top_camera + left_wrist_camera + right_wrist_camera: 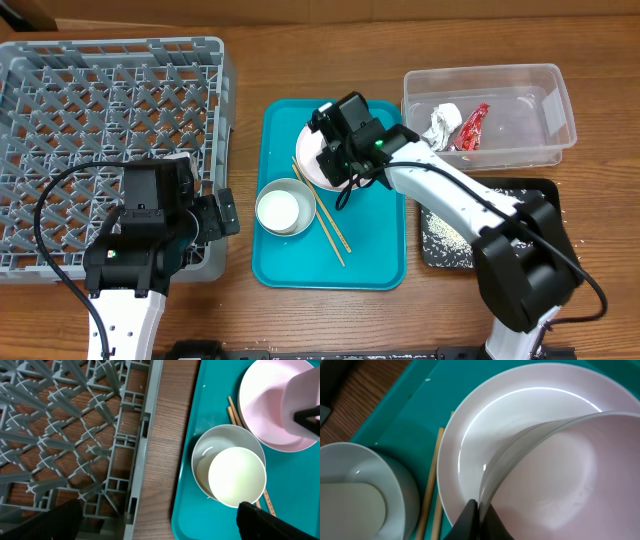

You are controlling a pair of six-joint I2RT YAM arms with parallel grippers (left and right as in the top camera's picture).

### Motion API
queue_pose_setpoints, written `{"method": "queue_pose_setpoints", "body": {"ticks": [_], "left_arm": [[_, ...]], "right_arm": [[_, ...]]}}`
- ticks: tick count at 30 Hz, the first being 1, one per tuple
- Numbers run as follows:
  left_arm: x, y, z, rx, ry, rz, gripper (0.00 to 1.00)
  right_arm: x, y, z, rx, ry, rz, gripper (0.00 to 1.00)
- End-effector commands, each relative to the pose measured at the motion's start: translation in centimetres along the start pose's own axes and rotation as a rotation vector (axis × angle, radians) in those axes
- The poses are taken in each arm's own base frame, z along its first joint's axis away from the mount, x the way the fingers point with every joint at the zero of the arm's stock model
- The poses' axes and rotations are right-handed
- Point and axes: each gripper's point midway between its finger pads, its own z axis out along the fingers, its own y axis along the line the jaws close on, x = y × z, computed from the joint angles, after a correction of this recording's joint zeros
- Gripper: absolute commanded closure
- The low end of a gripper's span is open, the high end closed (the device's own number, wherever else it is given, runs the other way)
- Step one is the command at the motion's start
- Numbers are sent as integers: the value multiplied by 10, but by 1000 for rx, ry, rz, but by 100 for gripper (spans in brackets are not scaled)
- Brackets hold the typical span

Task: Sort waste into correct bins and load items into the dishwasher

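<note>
Right gripper (pixel 478 521) is pinched tight on the rim of the small pink-white dish (pixel 560 480); the dish hangs tilted over the round plate (pixel 520 415), glossy pink inside, and whether it touches the plate I cannot tell; the plate sits on the teal tray (pixel 380 250) beside the grey bowl (pixel 220 440), the white cup (pixel 236 476) inside that bowl, the chopsticks (pixel 330 225) alongside. Left gripper (pixel 218 215) hovers at the dish rack's (pixel 100 100) right edge, fingers spread apart, holding nothing. The clear tub (pixel 520 85) holds the napkin (pixel 440 125) and red wrapper (pixel 472 127); the black tray (pixel 540 187) holds rice grains (pixel 445 235).
</note>
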Motion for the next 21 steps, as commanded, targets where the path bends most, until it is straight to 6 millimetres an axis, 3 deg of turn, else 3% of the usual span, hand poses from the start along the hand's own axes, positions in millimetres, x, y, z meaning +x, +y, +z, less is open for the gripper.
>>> {"method": "queue_pose_setpoints", "body": {"ticks": [1, 4, 7, 11, 14, 17, 21], "left_arm": [[-6, -5, -5, 16, -16, -7, 0], [-7, -5, -5, 16, -18, -7, 0], [-6, -5, -5, 15, -17, -7, 0], [-6, -5, -5, 15, -17, -7, 0], [-6, -5, -5, 15, -17, -7, 0], [-7, -5, -5, 15, -18, -7, 0], [-6, -5, -5, 16, -17, -7, 0]], "right_arm": [[-10, 5, -2, -15, -26, -2, 88], [-12, 10, -9, -40, -34, -4, 82], [-19, 14, -26, -53, -51, 17, 67], [-36, 20, -61, -61, -75, 83, 64], [-39, 41, -78, -163, -61, 115, 59], [-31, 68, -80, -278, -12, 150, 58], [-11, 90, -64, -291, 74, 171, 58]]}}
